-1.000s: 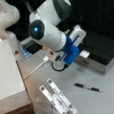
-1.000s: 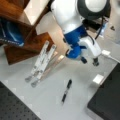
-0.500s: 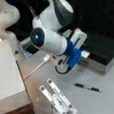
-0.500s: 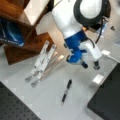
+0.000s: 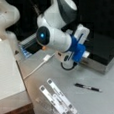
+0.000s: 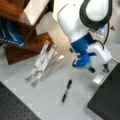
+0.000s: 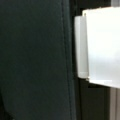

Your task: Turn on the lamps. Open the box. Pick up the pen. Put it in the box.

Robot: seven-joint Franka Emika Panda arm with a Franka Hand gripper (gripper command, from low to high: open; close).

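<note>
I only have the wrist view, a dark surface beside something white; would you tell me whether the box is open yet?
Observer: No, the box has its black lid down in both front views.
Operator: Thank you. Where is the pincer?
Observer: The pincer is at the box's front edge, close to the small pale latch.
Operator: And the pen?
Observer: The pen lies flat on the table, apart from the box, with nothing holding it.

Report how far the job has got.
Nothing looks finished. The box has its black lid down. The gripper is at the box's front edge by the pale latch, holding nothing. The pen lies on the table, outside the box.
</note>
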